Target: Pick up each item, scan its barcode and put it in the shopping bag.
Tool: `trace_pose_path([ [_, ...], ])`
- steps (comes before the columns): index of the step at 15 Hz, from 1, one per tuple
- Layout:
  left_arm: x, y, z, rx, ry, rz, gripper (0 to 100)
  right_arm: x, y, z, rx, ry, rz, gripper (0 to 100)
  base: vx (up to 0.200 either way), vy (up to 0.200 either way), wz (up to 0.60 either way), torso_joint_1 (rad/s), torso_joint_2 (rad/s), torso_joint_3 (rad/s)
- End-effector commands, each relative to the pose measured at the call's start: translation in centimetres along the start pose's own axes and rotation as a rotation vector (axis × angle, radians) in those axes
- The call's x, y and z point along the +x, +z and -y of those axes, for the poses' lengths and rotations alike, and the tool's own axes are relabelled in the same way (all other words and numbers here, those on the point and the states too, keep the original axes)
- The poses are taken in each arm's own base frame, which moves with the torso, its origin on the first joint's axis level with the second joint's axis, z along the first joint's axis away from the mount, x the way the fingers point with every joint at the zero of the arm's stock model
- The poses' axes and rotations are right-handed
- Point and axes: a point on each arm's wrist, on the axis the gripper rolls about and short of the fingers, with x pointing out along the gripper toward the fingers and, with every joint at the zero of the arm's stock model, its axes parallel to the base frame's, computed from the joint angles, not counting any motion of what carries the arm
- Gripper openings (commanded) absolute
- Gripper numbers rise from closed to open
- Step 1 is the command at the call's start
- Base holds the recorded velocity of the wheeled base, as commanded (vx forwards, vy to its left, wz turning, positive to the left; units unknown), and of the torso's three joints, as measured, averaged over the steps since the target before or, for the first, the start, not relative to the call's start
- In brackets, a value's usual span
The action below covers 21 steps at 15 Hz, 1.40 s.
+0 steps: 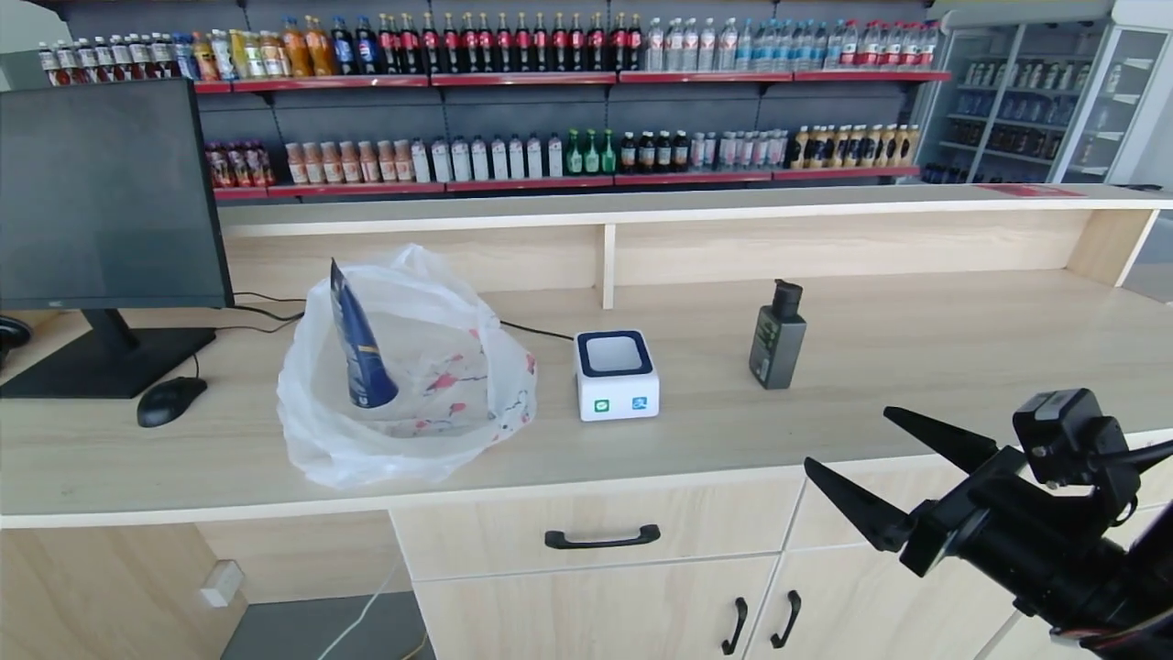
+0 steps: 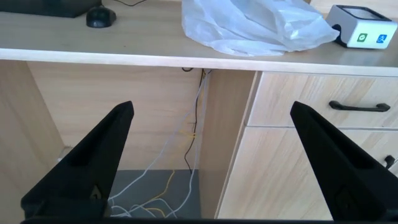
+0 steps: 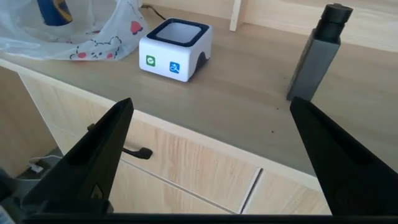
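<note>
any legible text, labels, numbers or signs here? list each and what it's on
No word or number can be read.
Scanner: on its front a green sign and a blue sign, pictures only, no letters legible.
Dark bottle: label print too small.
Blue tube in the bag: print blurred.
Monitor: small mark on the lower frame, too small.
Shelf bottles: labels too small.

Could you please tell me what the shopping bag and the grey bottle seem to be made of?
The translucent white shopping bag looks like thin plastic film: crinkled, see-through. The dark grey rectangular bottle is probably matte plastic: no glare.
</note>
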Motion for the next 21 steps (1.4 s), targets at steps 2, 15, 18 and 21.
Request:
trace_pose_path([
  [2, 0.0, 0.0, 0.0, 0.000, 0.001, 0.000, 100, 0.1, -0.1, 0.0, 0.000, 0.001, -0.004, 100, 0.000, 0.000, 0.00, 0.000, 0.00, 0.000],
  [15, 0.0, 0.0, 0.0, -0.002, 0.001, 0.000, 100, 0.3, -0.3, 0.1, 0.001, -0.001, -0.014, 100, 0.092, 0.000, 0.00, -0.001, 0.00, 0.002],
  [18, 0.0, 0.0, 0.0, -0.002, 0.001, 0.000, 100, 1.5, -0.7, 0.5, 0.010, -0.014, -0.029, 100, 0.000, 0.000, 0.00, 0.000, 0.00, 0.000],
  [21, 0.0, 0.0, 0.0, -0.002, 0.001, 0.000, 100, 3.2, -1.1, 1.5, 0.010, -0.050, -0.032, 100, 0.000, 0.000, 0.00, 0.000, 0.00, 0.000],
])
